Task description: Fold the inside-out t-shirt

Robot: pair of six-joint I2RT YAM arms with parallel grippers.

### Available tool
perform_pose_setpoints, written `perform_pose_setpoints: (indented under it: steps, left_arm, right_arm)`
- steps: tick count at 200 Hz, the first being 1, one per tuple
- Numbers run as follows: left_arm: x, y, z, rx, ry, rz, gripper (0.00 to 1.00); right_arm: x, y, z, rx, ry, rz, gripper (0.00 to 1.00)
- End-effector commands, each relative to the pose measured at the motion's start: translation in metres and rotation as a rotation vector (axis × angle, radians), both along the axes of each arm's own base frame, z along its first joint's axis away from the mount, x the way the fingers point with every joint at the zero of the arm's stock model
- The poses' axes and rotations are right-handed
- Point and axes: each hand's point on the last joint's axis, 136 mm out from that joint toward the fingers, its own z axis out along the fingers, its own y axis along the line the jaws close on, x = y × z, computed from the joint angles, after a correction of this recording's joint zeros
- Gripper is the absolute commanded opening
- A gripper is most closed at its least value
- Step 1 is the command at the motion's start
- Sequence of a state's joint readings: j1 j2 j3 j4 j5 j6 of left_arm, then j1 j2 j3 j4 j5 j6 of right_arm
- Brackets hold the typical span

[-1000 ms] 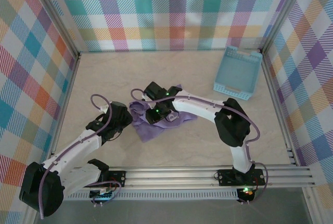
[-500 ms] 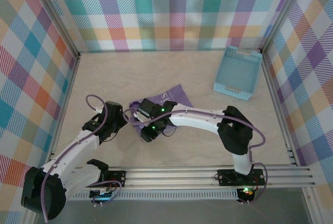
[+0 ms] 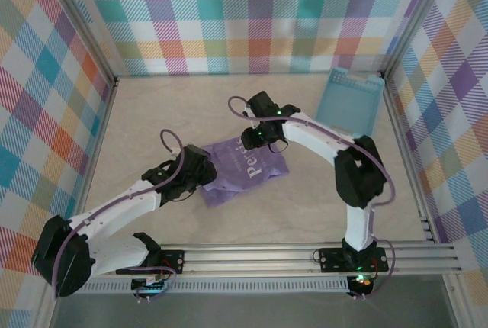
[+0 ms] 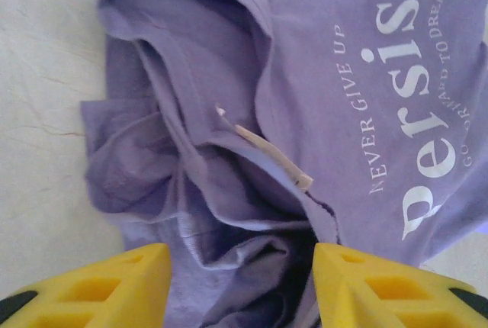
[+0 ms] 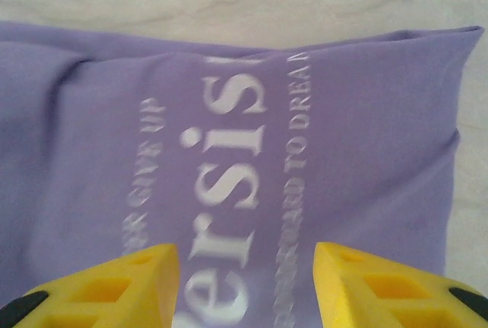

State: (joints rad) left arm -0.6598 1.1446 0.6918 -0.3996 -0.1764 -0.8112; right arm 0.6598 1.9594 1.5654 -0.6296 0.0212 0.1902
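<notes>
Two sets of jaws are hanging spread and empty over the t-shirt (image 3: 245,166), so the work is sitting, by my reading, between grips: the garment is being flattened, and no tidy fold is showing yet. The left jaws are hovering over the crumpled end, where collar, sleeve and hem are bunching into deep soft ridges ahead of and between the yellow fingertips (image 4: 107,282). The right jaws are standing open over the opposite end, with the smooth printed panel running ahead of them and beneath them. The shirt is lying on the pale marbled table (image 3: 152,114) as a rough rectangle between the two sets of jaws.

Thin lavender knit is draping limply, and white lettering is reading crisply on the flat half. A small pale label (image 4: 267,152) is poking out ahead of the left jaws; it may be the neck tag, though folds are hiding its root.

The next move is calling for the left jaws to close on one edge of the bunch and draw it away from the right jaws. A rigid slotted blue basket (image 3: 351,103) is standing well apart, beyond the right jaws.
</notes>
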Motion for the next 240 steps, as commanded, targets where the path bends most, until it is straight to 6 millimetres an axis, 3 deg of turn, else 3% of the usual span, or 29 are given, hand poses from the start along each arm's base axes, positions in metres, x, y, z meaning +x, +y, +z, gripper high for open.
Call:
perform_pose_setpoints:
  steps: [1, 24, 58, 107, 134, 155, 168, 184, 201, 216, 240]
  left_arm:
    - [0.004, -0.009, -0.008, 0.010, 0.024, 0.004, 0.54]
    - [-0.002, 0.006, -0.036, 0.097, 0.095, 0.060, 0.49]
    - [-0.019, 0.026, -0.067, 0.115, 0.145, 0.115, 0.31]
    - [-0.020, 0.055, -0.090, 0.148, 0.206, 0.164, 0.21]
    - [-0.005, 0.063, -0.072, 0.194, 0.184, 0.151, 0.22]
    - [0.006, 0.066, -0.039, 0.220, 0.119, 0.158, 0.30]
    - [0.007, 0.069, -0.014, 0.271, 0.075, 0.172, 0.35]
    - [0.005, 0.051, 0.011, 0.287, 0.010, 0.133, 0.38]
    - [-0.001, 0.020, 0.021, 0.227, -0.020, 0.076, 0.39]
    - [-0.008, -0.007, 0.020, 0.165, -0.040, 0.032, 0.42]
    - [-0.009, -0.044, -0.002, 0.048, 0.009, -0.028, 0.43]
  right_arm:
    - [0.013, 0.010, -0.022, 0.004, 0.051, -0.008, 0.50]
    - [0.024, 0.001, -0.043, -0.024, 0.080, -0.066, 0.49]
    - [0.028, -0.039, -0.064, -0.065, 0.127, -0.229, 0.48]
    - [-0.003, -0.065, -0.075, -0.058, 0.188, -0.348, 0.46]
    - [-0.039, -0.074, -0.068, -0.016, 0.214, -0.403, 0.45]
    - [-0.068, -0.065, -0.051, 0.013, 0.205, -0.374, 0.45]
    - [-0.073, -0.060, -0.033, 0.014, 0.157, -0.339, 0.46]
    - [-0.062, -0.060, -0.011, 0.013, 0.090, -0.321, 0.49]
    - [-0.037, -0.060, 0.002, 0.021, 0.033, -0.306, 0.50]
    - [-0.016, -0.057, 0.000, 0.031, 0.038, -0.295, 0.50]
    - [0.010, -0.056, -0.016, 0.040, 0.084, -0.311, 0.50]
